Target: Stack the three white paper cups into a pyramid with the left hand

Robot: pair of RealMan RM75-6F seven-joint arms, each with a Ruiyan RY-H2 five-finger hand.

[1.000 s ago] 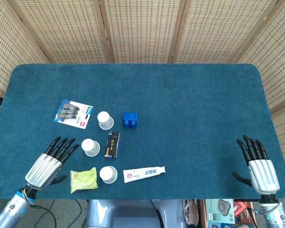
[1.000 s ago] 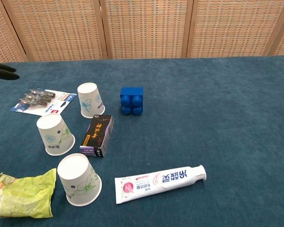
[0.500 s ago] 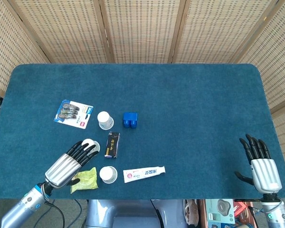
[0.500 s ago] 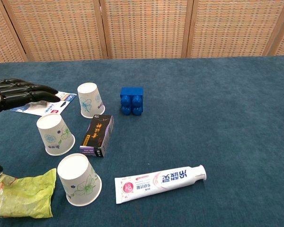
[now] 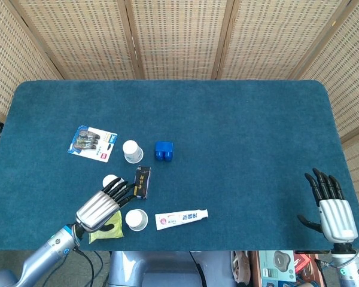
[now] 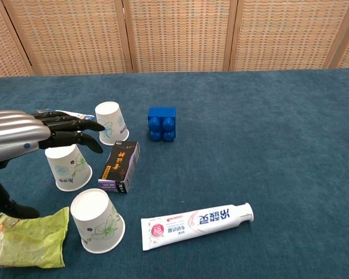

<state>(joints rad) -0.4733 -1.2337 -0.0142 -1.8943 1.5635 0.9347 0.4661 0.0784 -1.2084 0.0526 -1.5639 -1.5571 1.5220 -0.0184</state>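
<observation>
Left hand (image 6: 43, 136) has swept in over middle cup (image 6: 67, 167), fingers spread, holding nothing; reach under way. Three cups unstacked left of black box (image 6: 120, 167). Right hand (image 5: 330, 206) idle, open.

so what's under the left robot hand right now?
The left robot hand hovers above the middle paper cup, empty; its base shows in the head view, rim hidden.

White floral-printed paper cups (image 6: 68, 168), teal table (image 6: 267, 145)
</observation>
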